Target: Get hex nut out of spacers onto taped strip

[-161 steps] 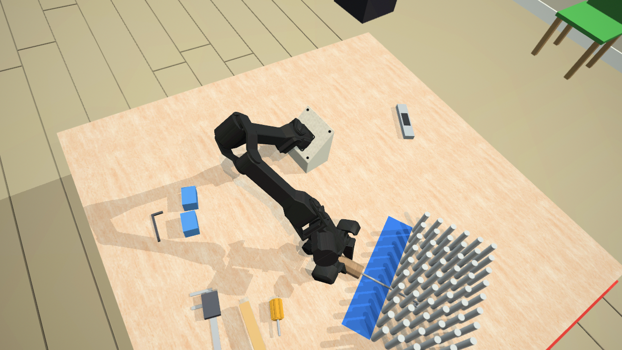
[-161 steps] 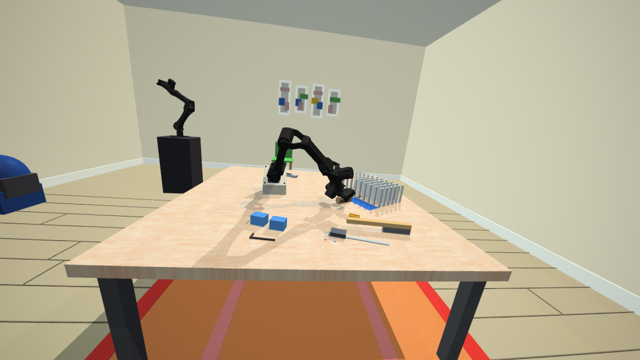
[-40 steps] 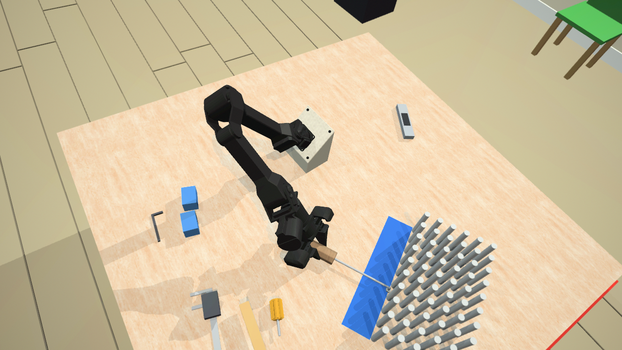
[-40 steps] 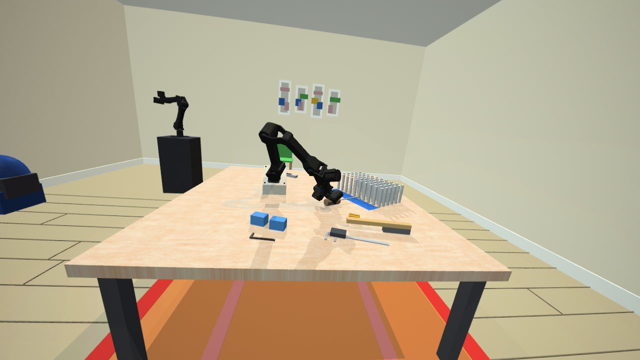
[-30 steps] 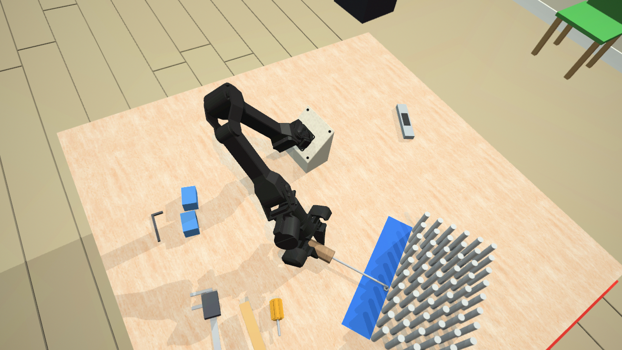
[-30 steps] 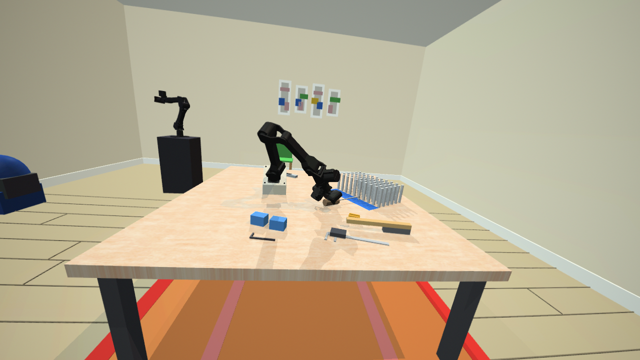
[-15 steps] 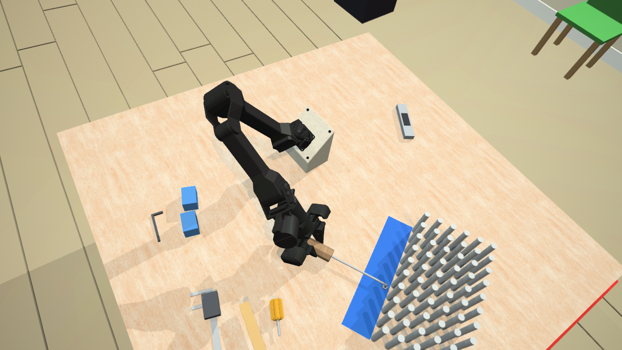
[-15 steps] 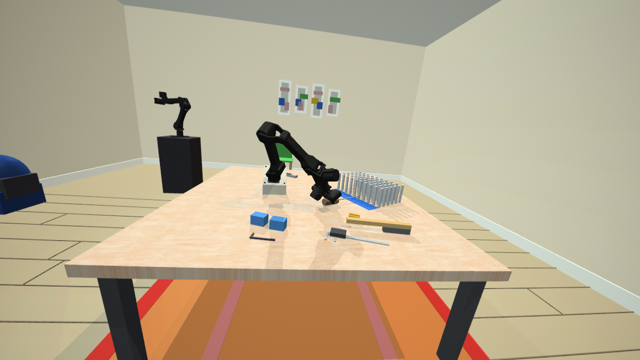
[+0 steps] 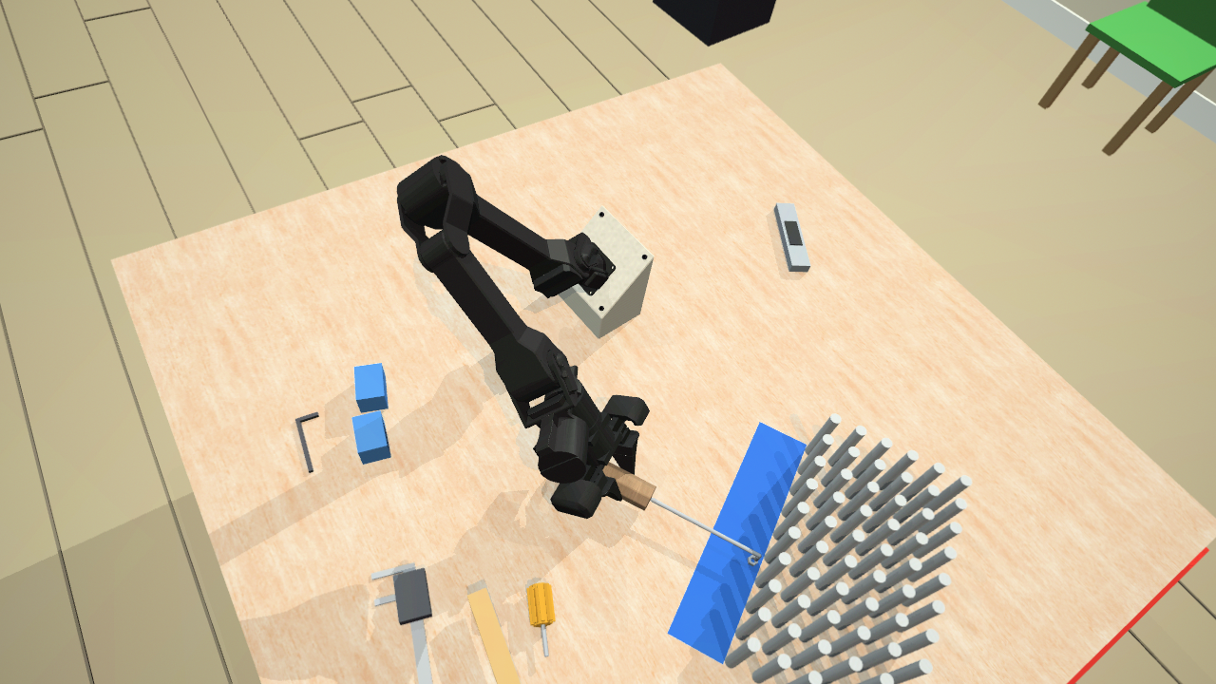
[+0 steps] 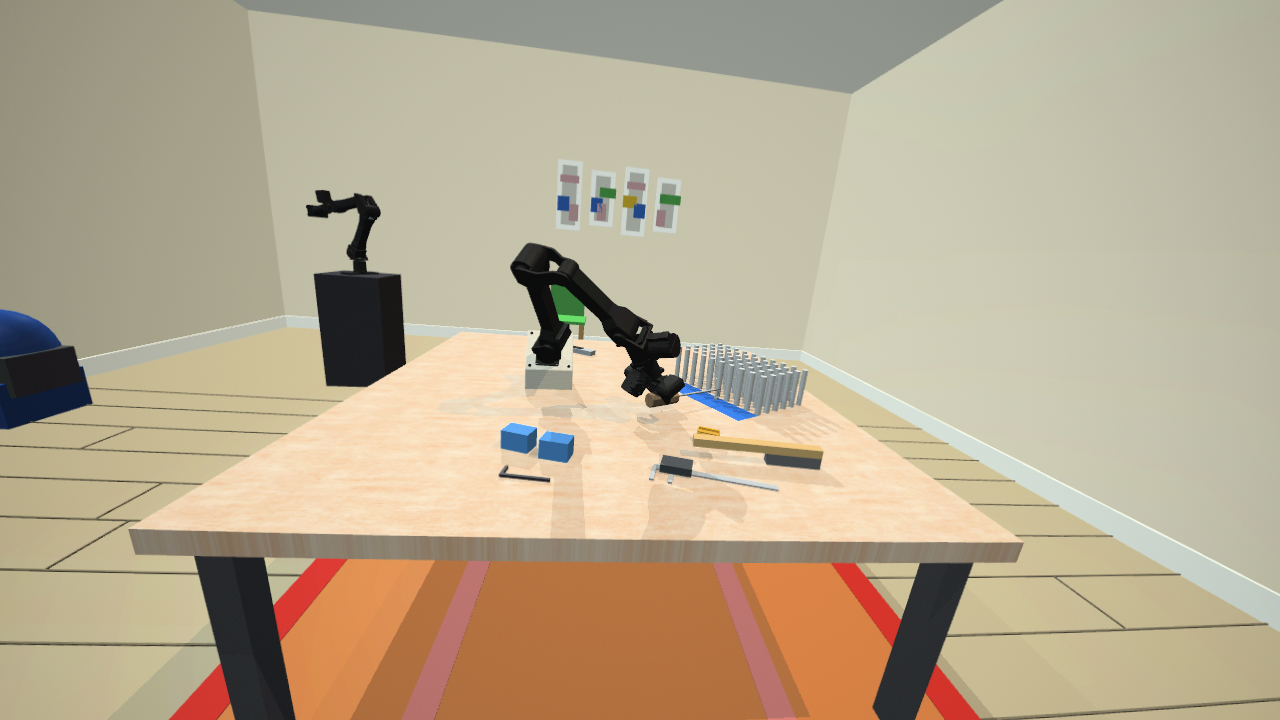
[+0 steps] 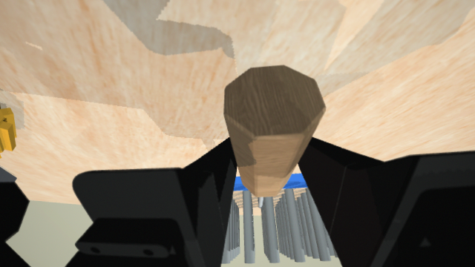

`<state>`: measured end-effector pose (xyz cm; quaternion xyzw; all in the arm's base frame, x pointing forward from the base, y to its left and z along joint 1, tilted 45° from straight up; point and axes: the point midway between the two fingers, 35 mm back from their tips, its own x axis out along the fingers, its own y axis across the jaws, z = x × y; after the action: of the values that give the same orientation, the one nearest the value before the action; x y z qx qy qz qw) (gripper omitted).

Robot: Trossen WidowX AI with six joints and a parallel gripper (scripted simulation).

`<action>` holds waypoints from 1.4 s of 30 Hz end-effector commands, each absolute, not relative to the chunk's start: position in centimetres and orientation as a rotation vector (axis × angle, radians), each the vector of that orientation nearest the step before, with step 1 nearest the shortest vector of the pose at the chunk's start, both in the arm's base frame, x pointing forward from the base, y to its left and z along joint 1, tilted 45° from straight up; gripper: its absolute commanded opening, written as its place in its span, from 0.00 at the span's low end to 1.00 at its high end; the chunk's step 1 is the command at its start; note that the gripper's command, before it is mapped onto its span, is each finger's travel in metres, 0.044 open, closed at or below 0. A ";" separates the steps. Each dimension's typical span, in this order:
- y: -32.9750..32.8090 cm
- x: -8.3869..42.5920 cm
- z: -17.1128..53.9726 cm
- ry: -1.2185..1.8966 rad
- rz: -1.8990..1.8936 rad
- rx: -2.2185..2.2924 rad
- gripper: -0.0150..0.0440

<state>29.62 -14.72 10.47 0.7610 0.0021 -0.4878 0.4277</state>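
Note:
My gripper (image 9: pixel 623 481) (image 11: pixel 264 141) is shut on the wooden handle (image 9: pixel 639 493) (image 11: pixel 274 100) of a hook tool. The tool's thin metal shaft (image 9: pixel 698 525) reaches across the blue taped strip (image 9: pixel 762 450) (image 10: pixel 739 414) towards the spacers. A small grey ring, seemingly the hex nut (image 9: pixel 752 557), shows at the shaft's tip, over the strip near its spacer-side edge. Whether it lies flat or touches the hook is too small to tell. The grey metal spacers (image 9: pixel 850 529) (image 10: pixel 760 394) stand upright in rows beyond the strip. In the wrist view the handle hides the tool's tip.
A yellow screwdriver (image 9: pixel 540 604), a flat yellow bar (image 9: pixel 491 634) and a caliper (image 9: pixel 412 595) lie left of the strip. Two blue blocks (image 9: pixel 370 387) (image 10: pixel 555 445) and a black hex key (image 9: pixel 305 445) (image 10: pixel 526 476) lie further left. A grey bar (image 9: pixel 791 237) lies beyond the arm's base.

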 end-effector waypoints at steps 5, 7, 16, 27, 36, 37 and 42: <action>-14.3 29.7 11.2 0.000 -1.206 1.907 0.25; -14.4 29.3 11.4 0.000 -1.206 1.907 0.25; -14.7 26.3 12.5 0.005 -1.208 1.903 0.25; -13.0 26.4 14.3 0.012 -1.217 1.908 0.25; -10.0 27.0 17.4 0.012 -1.223 1.913 0.25; -9.7 27.0 17.7 0.011 -1.223 1.913 0.25; -8.0 26.9 19.4 0.008 -1.221 1.914 0.25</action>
<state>26.92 -9.31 17.78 0.7601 0.0071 -0.4944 0.4216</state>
